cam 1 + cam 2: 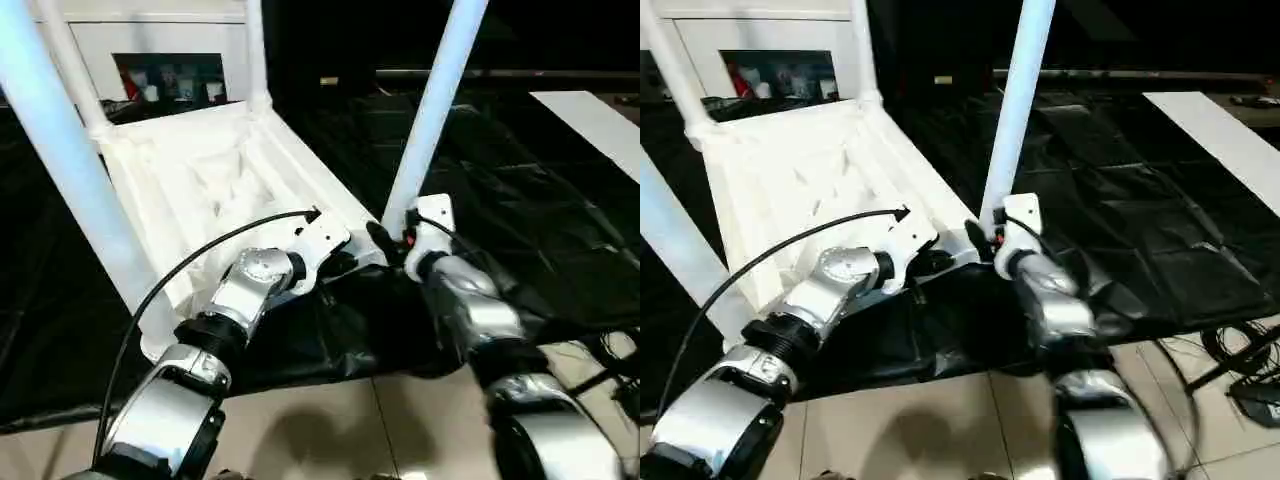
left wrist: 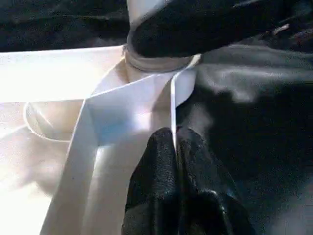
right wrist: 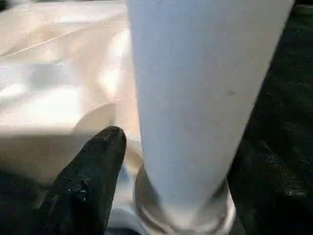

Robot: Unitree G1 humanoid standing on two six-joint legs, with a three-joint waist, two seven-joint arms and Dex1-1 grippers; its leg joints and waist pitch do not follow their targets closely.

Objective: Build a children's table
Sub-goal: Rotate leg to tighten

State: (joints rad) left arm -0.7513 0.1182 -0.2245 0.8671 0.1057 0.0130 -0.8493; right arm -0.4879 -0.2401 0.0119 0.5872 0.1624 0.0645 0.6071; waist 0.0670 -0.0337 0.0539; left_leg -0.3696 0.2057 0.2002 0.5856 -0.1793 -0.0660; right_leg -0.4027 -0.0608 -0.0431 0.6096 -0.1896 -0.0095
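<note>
**Tabletop upside down, four legs standing, both tools at the near corner**

In the left eye view, you saw the tabletop (image 1: pixel 215 190) lying upside down on a black sheet (image 1: pixel 520 200) that covered a work table, its ribbed underside facing up. Four white legs rose from its corner sockets: one near leg (image 1: pixel 50 140) at the left, one near leg (image 1: pixel 432 110) at the right, and two far legs (image 1: pixel 70 65) (image 1: pixel 255 50) in front of a white cabinet (image 1: pixel 150 40). Your left tool (image 1: pixel 335 262) was at the near edge of the tabletop, just beside the right near corner. Your right tool (image 1: pixel 390 240) was at the foot of the right near leg.

In the right eye view, the same layout appeared. A black cable (image 1: pixel 760 260) arched over the left forearm, and pale floor tiles (image 1: pixel 940 420) showed below the sheet.

In the left wrist view, the left tool (image 2: pixel 173 147) was closed narrow, its two black fingers (image 2: pixel 156 166) pinching a thin white rib of the tabletop rim (image 2: pixel 127 112).

In the right wrist view, the leg (image 3: pixel 195 98) stood in its round socket (image 3: pixel 186 210). The right tool's fingers (image 3: pixel 93 166) stood wide, one on each side of the leg; you could not tell if they touched it.
</note>
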